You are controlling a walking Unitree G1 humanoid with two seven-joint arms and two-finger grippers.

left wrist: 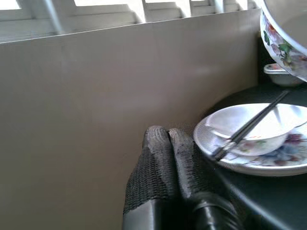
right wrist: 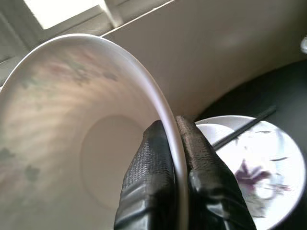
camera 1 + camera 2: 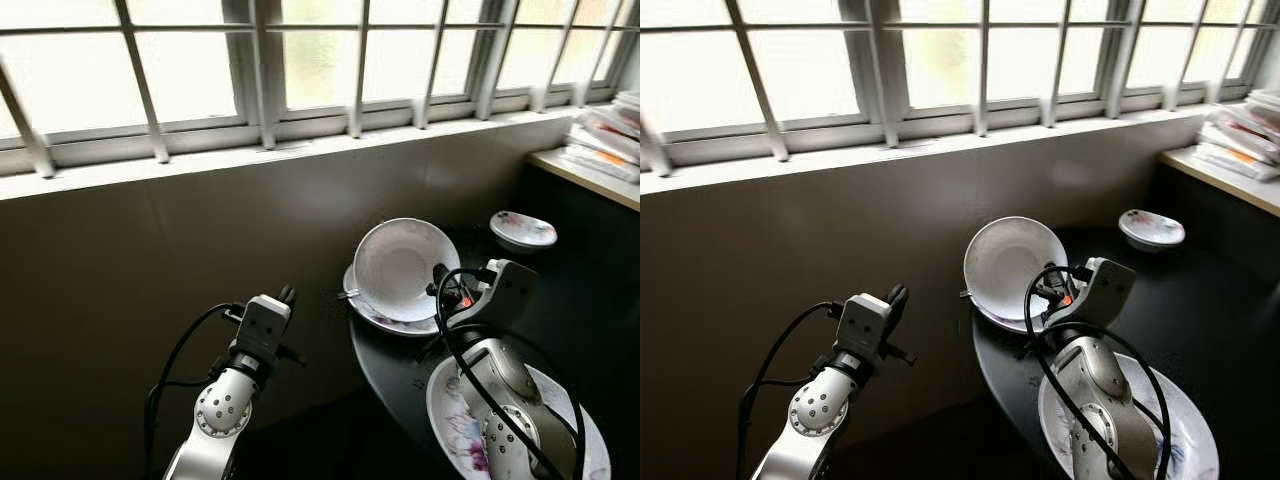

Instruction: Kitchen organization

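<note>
A large white flowered bowl (image 3: 398, 266) hangs tilted on its side over the black table (image 3: 590, 290). My right gripper (image 2: 173, 132) is shut on its rim, one finger inside and one outside. Beneath it lies a flowered plate (image 1: 268, 162) holding a small white bowl (image 1: 254, 130), with black chopsticks (image 1: 249, 127) resting across that bowl. My left gripper (image 1: 168, 139) is shut on nothing. It is held up left of the table, in front of the brown wall (image 3: 150, 260).
A big flowered plate (image 3: 448, 408) lies at the table's near edge under my right arm. A small dish (image 3: 523, 229) sits at the back right. A wooden shelf (image 3: 590, 172) at the right carries stacked packets. Barred windows (image 3: 300, 70) run above the wall.
</note>
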